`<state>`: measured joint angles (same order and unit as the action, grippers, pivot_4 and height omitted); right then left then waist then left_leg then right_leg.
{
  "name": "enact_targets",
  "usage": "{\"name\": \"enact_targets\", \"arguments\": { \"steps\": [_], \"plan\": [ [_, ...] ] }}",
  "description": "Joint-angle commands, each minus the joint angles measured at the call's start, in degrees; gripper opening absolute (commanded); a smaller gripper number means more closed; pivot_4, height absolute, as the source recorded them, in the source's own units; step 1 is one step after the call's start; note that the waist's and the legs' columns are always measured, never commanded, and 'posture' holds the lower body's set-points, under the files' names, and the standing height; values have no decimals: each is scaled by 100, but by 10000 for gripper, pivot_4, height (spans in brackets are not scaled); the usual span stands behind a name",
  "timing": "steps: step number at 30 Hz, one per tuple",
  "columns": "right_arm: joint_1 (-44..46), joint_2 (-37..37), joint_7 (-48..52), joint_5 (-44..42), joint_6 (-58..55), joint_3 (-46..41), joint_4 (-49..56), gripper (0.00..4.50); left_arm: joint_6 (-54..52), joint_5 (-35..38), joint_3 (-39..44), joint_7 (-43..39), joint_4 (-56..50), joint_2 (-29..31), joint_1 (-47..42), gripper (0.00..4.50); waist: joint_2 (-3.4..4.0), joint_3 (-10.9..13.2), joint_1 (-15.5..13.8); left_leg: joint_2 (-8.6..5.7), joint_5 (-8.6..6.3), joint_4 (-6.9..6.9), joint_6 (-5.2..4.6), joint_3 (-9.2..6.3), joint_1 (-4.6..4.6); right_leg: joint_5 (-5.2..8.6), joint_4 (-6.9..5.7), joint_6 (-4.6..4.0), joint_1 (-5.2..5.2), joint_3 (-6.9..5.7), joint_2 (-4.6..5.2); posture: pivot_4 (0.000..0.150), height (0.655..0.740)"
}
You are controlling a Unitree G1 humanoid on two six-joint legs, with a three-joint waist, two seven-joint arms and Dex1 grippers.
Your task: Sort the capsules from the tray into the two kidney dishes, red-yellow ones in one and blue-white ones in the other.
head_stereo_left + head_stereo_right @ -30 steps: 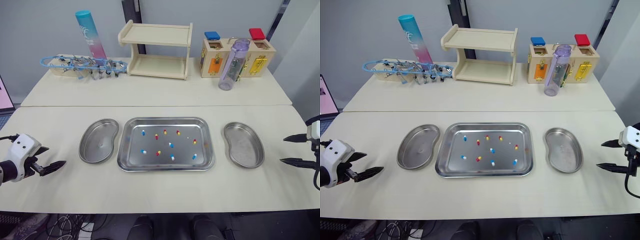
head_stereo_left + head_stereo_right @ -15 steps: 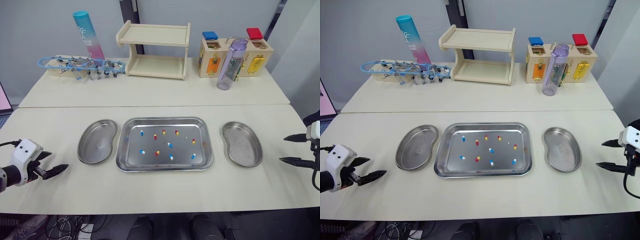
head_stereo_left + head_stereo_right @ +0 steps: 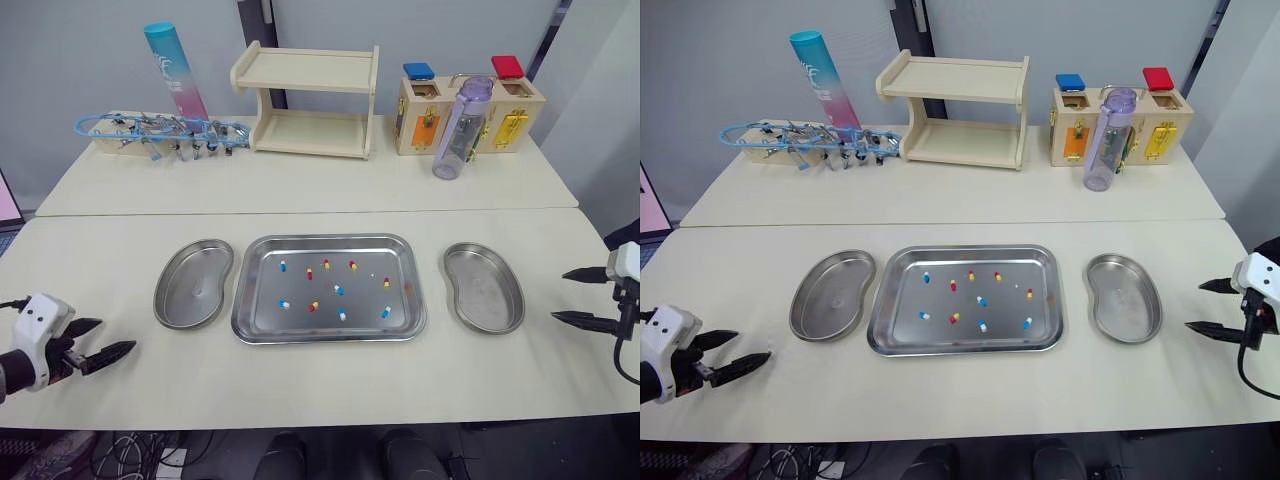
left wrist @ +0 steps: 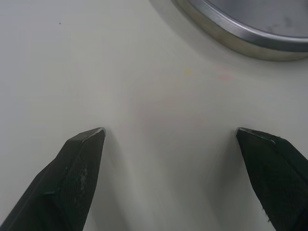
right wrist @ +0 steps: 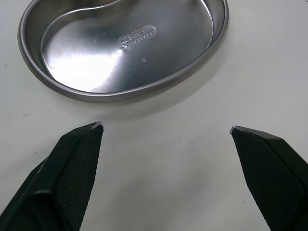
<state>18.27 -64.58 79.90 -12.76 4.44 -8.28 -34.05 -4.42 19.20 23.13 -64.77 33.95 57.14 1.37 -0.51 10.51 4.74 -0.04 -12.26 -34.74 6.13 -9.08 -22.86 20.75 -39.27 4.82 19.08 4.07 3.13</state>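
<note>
Capsules (image 3: 338, 290) lay loose in the steel tray (image 3: 330, 238) at frame centre; left gripper (image 3: 115, 335) and right gripper (image 3: 558, 294) fingers were apart, empty; capsules judged light, slick, roll-prone, so pinch across mid-body.

Two cream tables stand pushed together, long edge to long edge. The near table (image 3: 300, 385) meets the far table (image 3: 300, 190) along a thin straight seam (image 3: 120, 213). Behind the far table's back edge rises a plain grey-blue wall (image 3: 70, 60), crossed by a dark upright post (image 3: 258, 20). A paler panel (image 3: 605, 120) slants in past the tables' right end. Below the near table's front edge, loose cables (image 3: 140, 455) lie on the dark floor. The light is even and the shadows are soft.
</note>
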Motion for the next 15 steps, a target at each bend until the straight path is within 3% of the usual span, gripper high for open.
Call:
{"name": "enact_targets", "arguments": {
  "steps": [1, 9, 12, 15],
  "plan": [
    [118, -19, -35, -100, 11, -196, -7, 44805, 142, 234, 379, -76, -406, -105, 303, 45000, 0, 0, 1, 0, 0, 0, 0, 1, 0, 0, 0, 0, 0, 1, 0, 1500, 7400],
    [143, -2, -138, -34, 141, -215, -181, 44805, -171, 987, 667, -375, -2372, -797, 1447, 45000, -1, 0, -6, 2, 0, -1, 0, 2, -1, 0, 1, 0, -1, 2, 1, 1500, 7400],
    [176, 37, -333, 10, 334, -246, -291, 44805, -221, 1321, 560, -399, -3433, -1214, 1950, 45000, 1, -1, -13, 0, 0, -2, 0, 9, 0, 0, 5, 0, -4, 7, 4, 1500, 7400],
    [184, 74, -500, -118, 125, -349, -296, 44805, 100, 1438, 214, -104, -4446, -2010, 2243, 45000, 3, -2, -20, 1, 0, -5, 0, 9, -1, -1, 8, -1, -5, 7, 4, 1500, 7400]
  ]
}}
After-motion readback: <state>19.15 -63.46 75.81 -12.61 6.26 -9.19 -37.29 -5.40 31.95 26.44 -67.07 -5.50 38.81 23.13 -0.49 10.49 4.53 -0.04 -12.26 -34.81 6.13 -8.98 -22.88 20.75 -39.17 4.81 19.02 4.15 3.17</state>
